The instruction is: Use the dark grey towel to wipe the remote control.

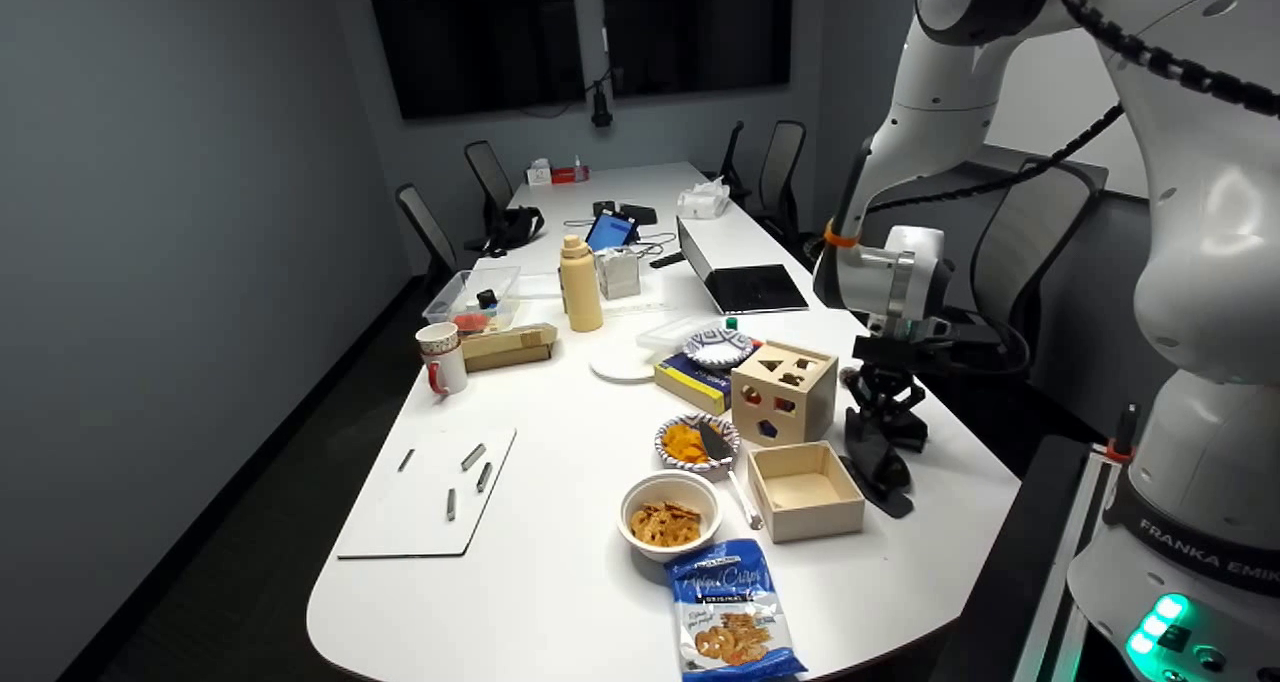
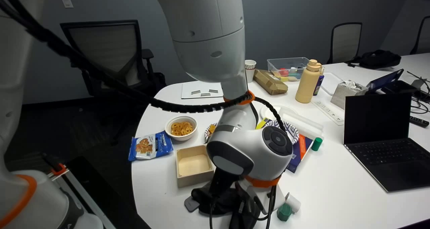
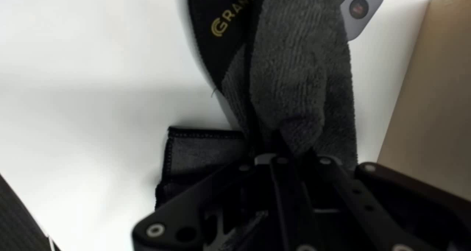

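The dark grey towel [image 3: 294, 67] lies bunched on the white table, with a black label strip along one side. It also shows in both exterior views [image 1: 872, 454] [image 2: 218, 202]. My gripper [image 3: 290, 157] points down at the towel, its fingers close together with a fold of cloth between them; it also shows in an exterior view [image 1: 885, 402]. A flat grey end with a round dark button, apparently the remote control [image 3: 355, 13], sticks out from under the towel. This end also shows in an exterior view [image 2: 191, 203]; the rest is hidden under the cloth.
An open wooden box [image 1: 805, 502] stands close beside the towel. A wooden shape-sorter cube [image 1: 785, 397] stands behind it. Two snack bowls [image 1: 670, 514] [image 1: 697, 442], a blue pretzel bag [image 1: 735, 612], a white cup with a green piece [image 2: 285, 212] and a laptop [image 2: 386, 148] are nearby.
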